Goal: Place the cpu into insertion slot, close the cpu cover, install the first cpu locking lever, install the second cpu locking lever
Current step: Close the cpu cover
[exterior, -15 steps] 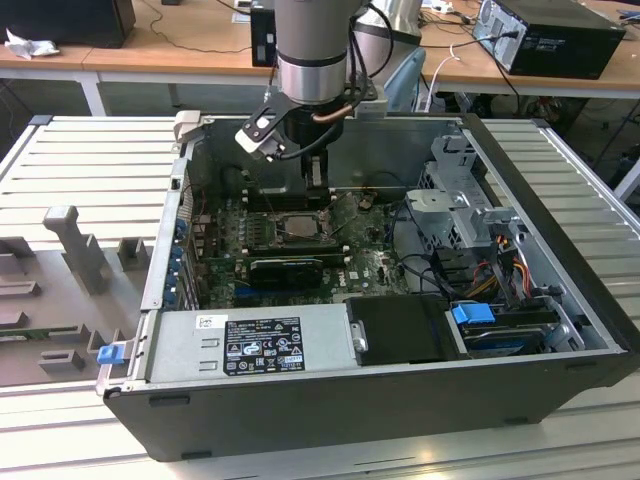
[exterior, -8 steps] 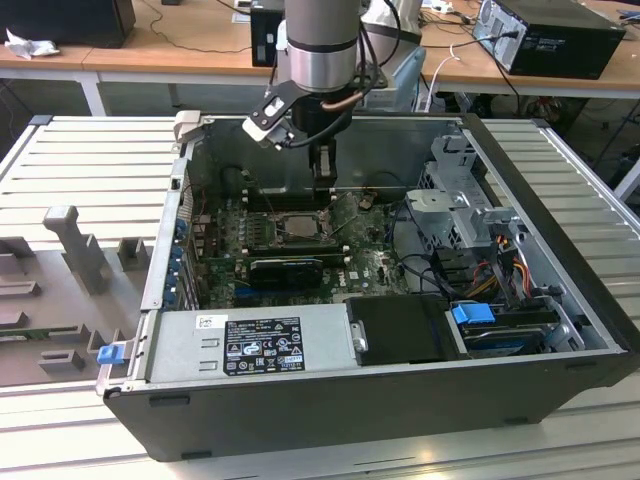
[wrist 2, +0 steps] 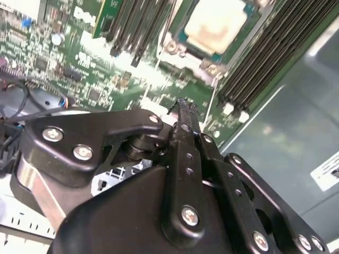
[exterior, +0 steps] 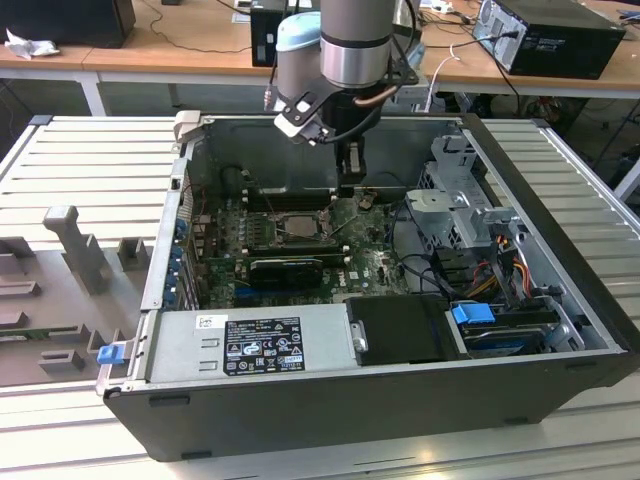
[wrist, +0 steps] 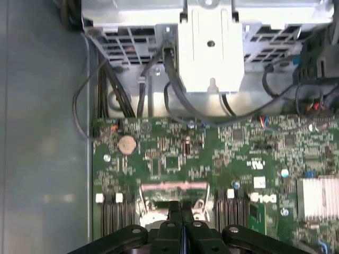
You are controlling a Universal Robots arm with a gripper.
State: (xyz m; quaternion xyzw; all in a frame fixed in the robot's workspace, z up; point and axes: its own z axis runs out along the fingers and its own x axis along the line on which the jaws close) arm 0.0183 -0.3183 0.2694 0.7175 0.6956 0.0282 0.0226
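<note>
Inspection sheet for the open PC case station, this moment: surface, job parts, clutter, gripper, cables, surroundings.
Surface: ribbed metal table carrying the open PC case, with the motherboard exposed.
Job's things: cpu sits in the insertion slot; cpu cover appears down around it; lever state cannot be told.
Clutter: grey moulded fixtures on the table at the exterior view's left.
Grippers: gripper shut, nothing held, low over the board beside the slot.
Cables: black bundle by the drive cage; coloured leads in the case.
Surroundings: wooden bench behind, with computer boxes.
</note>
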